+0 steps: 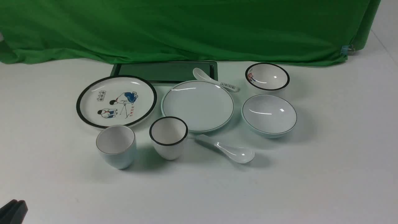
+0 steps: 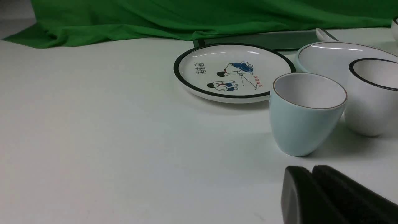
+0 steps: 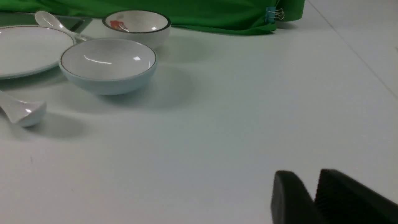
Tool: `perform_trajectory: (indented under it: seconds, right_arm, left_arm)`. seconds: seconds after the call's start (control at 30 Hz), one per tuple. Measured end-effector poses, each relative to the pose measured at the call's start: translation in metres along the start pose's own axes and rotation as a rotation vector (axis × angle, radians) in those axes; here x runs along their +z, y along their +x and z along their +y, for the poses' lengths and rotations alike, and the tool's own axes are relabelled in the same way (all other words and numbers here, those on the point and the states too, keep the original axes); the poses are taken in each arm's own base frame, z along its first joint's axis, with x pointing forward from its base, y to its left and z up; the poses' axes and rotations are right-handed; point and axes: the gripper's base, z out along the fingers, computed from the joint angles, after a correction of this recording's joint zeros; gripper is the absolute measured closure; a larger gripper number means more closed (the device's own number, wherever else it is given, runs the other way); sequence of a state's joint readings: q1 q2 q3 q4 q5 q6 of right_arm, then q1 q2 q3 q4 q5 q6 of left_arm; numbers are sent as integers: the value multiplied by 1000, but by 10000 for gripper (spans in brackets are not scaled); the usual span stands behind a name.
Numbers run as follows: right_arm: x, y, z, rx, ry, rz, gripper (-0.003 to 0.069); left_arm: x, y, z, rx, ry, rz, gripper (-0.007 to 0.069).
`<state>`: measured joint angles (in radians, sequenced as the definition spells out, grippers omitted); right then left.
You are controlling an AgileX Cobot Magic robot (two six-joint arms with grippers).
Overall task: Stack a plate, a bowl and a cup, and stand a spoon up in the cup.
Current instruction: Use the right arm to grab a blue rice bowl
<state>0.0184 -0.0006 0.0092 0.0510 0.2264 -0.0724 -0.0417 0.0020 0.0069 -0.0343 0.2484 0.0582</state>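
The plain pale blue plate (image 1: 197, 105) lies mid-table. The wide pale blue bowl (image 1: 269, 114) sits to its right, and shows in the right wrist view (image 3: 108, 67). The handleless pale blue cup (image 1: 116, 146) stands upright at the front left, close ahead of my left gripper in the left wrist view (image 2: 306, 118). The plain white spoon (image 1: 231, 151) lies in front of the plate, its bowl end to the right. My left gripper (image 1: 14, 209) is at the bottom left corner, shut and empty (image 2: 311, 170). My right gripper (image 3: 306, 174) is part open and empty, well off to the right of the bowl, out of the front view.
A black-rimmed cartoon plate (image 1: 116, 101) lies left of the plain plate. A black-rimmed white cup (image 1: 168, 137) stands beside the pale blue cup. A black-rimmed picture bowl (image 1: 267, 77) and a printed spoon (image 1: 214, 80) lie behind. A dark tray (image 1: 164, 72) and green cloth (image 1: 186, 28) are at the back.
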Motion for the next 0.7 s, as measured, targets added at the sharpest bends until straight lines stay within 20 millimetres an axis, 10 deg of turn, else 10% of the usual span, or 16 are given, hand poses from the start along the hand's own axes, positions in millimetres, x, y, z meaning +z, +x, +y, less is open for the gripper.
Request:
perform_trajectory:
  seconds: [0.7]
  right_arm:
    - [0,0,0,0,0,0,444]
  left_arm:
    - [0,0,0,7,-2,0,633]
